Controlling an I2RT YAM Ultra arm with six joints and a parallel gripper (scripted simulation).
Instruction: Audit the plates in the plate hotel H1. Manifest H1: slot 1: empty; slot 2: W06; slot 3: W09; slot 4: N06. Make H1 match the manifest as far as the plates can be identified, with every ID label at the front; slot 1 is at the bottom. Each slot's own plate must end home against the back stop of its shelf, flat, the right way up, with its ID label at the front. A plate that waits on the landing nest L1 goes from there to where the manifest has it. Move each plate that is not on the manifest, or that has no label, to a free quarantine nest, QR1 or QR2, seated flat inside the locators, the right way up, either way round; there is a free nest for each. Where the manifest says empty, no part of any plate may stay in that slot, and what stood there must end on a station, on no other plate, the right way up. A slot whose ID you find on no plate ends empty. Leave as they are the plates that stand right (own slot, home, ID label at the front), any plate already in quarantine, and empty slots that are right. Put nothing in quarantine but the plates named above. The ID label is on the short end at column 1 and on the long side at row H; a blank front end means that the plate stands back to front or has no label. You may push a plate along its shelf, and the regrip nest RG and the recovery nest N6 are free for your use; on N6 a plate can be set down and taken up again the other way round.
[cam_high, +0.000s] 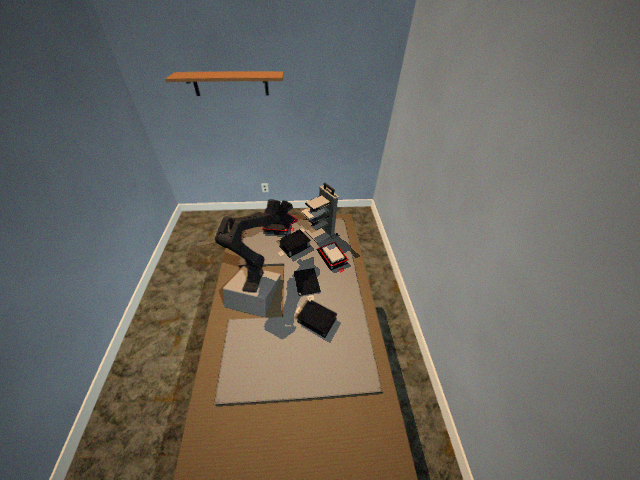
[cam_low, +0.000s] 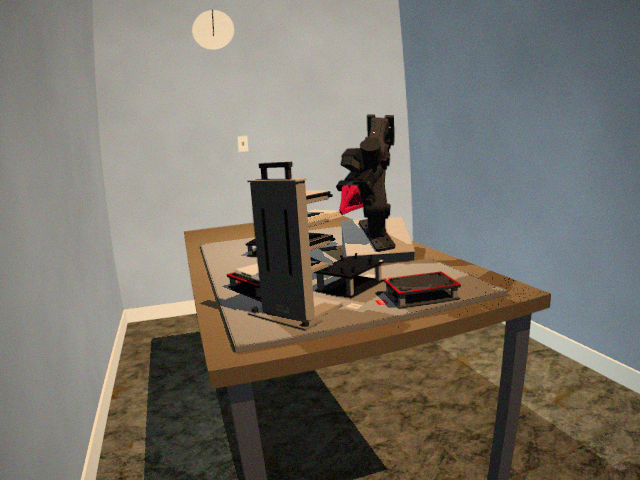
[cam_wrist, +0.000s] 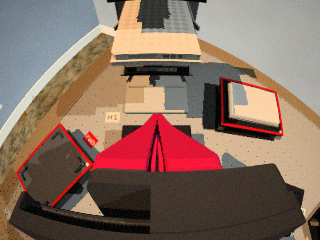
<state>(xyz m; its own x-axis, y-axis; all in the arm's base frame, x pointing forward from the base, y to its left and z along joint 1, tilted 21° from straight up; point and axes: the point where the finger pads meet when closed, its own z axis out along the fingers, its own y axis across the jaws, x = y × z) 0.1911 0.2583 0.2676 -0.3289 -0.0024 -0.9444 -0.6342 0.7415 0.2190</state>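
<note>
The hotel H1 (cam_high: 327, 211) (cam_low: 279, 248) stands at the far end of the table. A pale plate (cam_wrist: 155, 44) (cam_low: 324, 217) lies on an upper shelf; the label on its front edge appears to read W09. The top level shows a light surface (cam_high: 316, 202); no label is readable there. A lower shelf (cam_wrist: 157, 71) is dark, and I see no plate on the hotel's base (cam_wrist: 155, 100). One red-rimmed quarantine nest holds a pale plate (cam_wrist: 252, 106) (cam_high: 333, 252). The other quarantine nest (cam_wrist: 55, 167) (cam_low: 421, 284) is empty. My gripper (cam_wrist: 157, 120) (cam_low: 342, 211) is shut and empty, in front of the hotel.
A black nest (cam_high: 294, 242) (cam_low: 348, 267) stands in front of the hotel, partly hidden by the fingers in the wrist view. Two more black stations, a middle one (cam_high: 307, 281) and a nearer one (cam_high: 317, 317), stand along the mat. A wall shelf (cam_high: 224, 76) hangs behind.
</note>
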